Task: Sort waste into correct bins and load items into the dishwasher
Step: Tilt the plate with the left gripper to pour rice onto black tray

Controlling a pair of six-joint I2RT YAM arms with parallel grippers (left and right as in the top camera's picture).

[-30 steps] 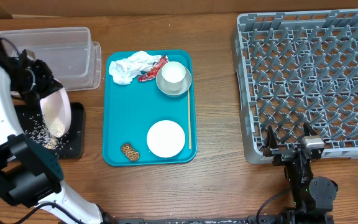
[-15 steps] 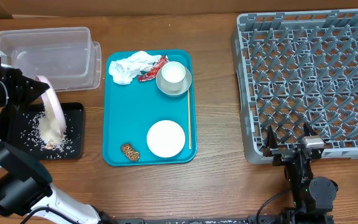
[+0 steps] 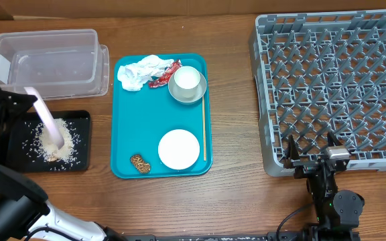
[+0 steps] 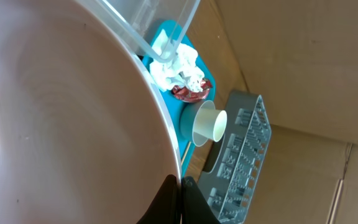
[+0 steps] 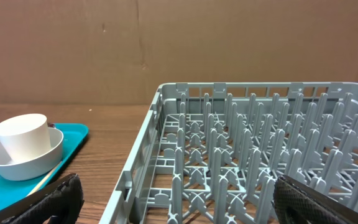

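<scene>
My left gripper [image 3: 20,102] is shut on the rim of a pink plate [image 3: 47,119], held on edge over the black tray [image 3: 79,150]. Rice [image 3: 51,142] lies heaped and scattered on that tray. In the left wrist view the plate [image 4: 73,112] fills the left half of the frame and the fingers [image 4: 180,186] pinch its edge. The teal tray [image 3: 136,127] holds crumpled tissue [image 3: 139,70], a red wrapper [image 3: 165,73], a white cup in a bowl [image 3: 187,83], a white plate [image 3: 179,148], a chopstick [image 3: 203,134] and a food scrap [image 3: 139,163]. My right gripper [image 3: 313,157] is open and empty by the grey dish rack [image 3: 334,87].
A clear plastic bin [image 3: 52,60] stands at the back left, behind the black tray. The dish rack [image 5: 260,155] fills the right side of the table. Cardboard walls stand behind the table.
The left arm swung the pink plate left and up over the black tray, tilting it nearly vertical. The rice slid off the plate onto the tray. The right arm has not moved.
</scene>
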